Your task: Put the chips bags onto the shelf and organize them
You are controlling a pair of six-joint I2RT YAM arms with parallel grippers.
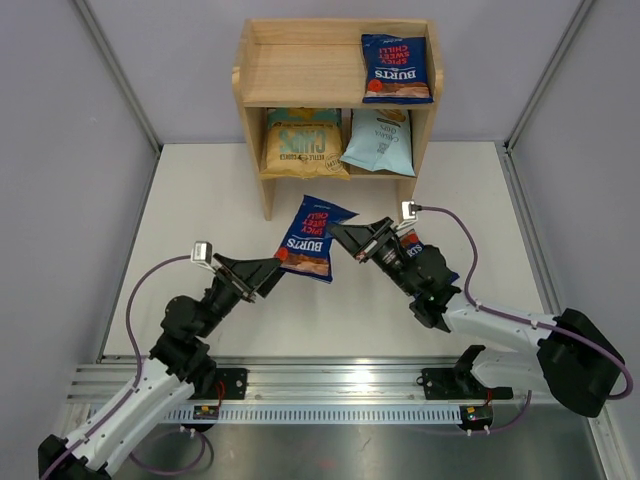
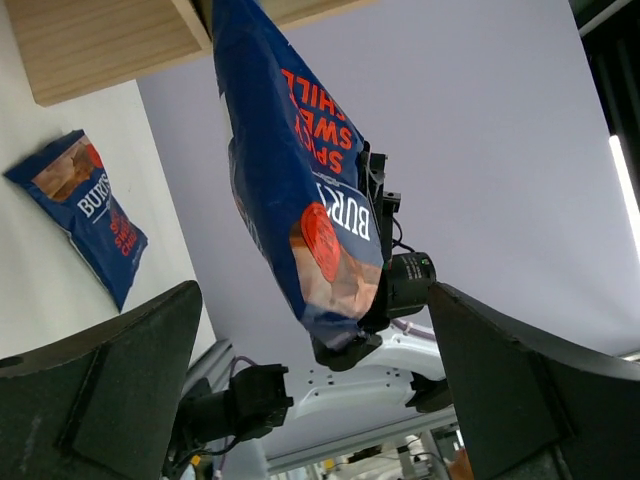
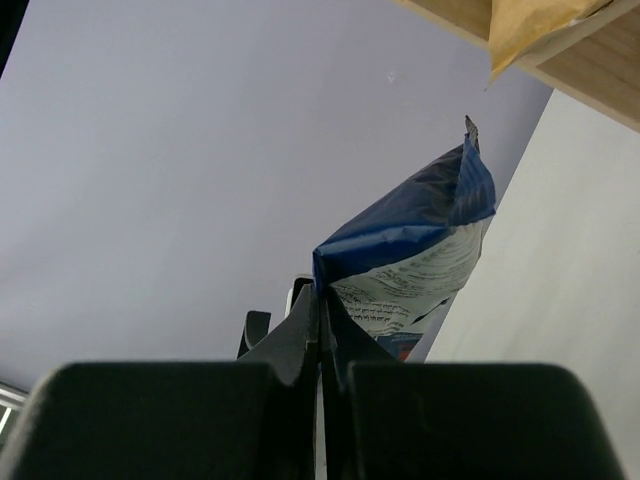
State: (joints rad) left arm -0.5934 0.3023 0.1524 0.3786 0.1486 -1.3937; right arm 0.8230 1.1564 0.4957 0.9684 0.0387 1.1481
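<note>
At the left, the left gripper [image 1: 272, 275] stands with its two fingers [image 2: 110, 390] wide apart and holds nothing. In its wrist view only the inner faces of the fingers show, because the picture edges cut off the rest. Between these fingers hangs the lower end of a dark blue Burts bag [image 1: 315, 238], tilted in the air above the table [image 1: 200, 200] in front of the shelf [image 1: 290, 70]. It seems to touch neither finger, though from above its lower corner lies just beside the left fingertip and the gap is hard to judge. The right gripper [image 1: 345, 235] is clamped on the right edge of this bag, its fingers pressed together on the thin seam. In the right wrist view they hide the lower part of the bag. Under the right arm [image 1: 500, 320] a second Burts bag [image 2: 85, 212] lies flat on the table. From above the arm covers most of it, and only the left wrist view shows its whole printed face. On the shelf, the lower tier holds a tan "Chips" bag [image 1: 303, 145] at the left and a pale blue bag [image 1: 380, 140] at the right, just beside each other; the upper board hides their tops. On the upper tier a third Burts bag [image 1: 397, 68] lies at the right end, its lower edge reaching over the front of the board.
</note>
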